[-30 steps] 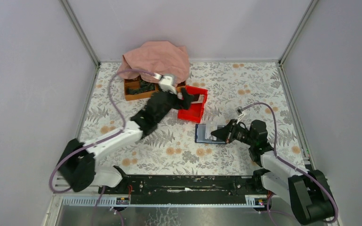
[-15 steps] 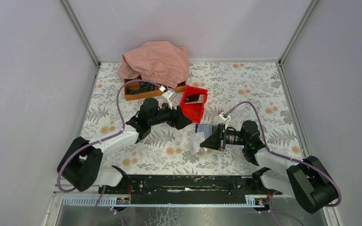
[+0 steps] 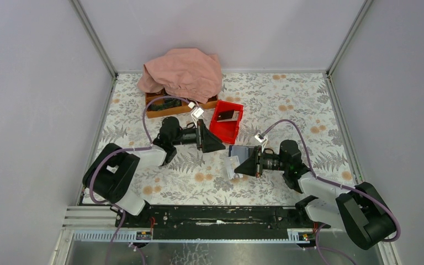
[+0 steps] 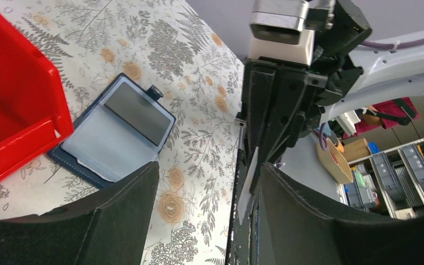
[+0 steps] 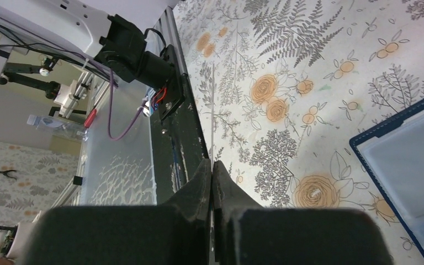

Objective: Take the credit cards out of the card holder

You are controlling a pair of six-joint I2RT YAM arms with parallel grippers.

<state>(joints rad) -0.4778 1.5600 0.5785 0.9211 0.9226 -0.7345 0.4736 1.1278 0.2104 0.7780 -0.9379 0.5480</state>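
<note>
Card holder [image 3: 240,150] is lying open on the surface [image 3: 287,105] beside the red bin [image 3: 236,126]. Right hand [image 3: 236,165] is now pinching a pale credit card [image 4: 247,190] just off it. Left hand [image 4: 208,168] is backing off the bin, gaping wide.

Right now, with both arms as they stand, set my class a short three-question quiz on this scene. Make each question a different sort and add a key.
1. True or false: the card holder lies open on the table.
2. What is the right gripper shut on? A) a light card B) the pink cloth C) nothing
3. Fill in: a dark card lies inside the ____.

Key: 1 true; 2 A; 3 red bin.
</note>
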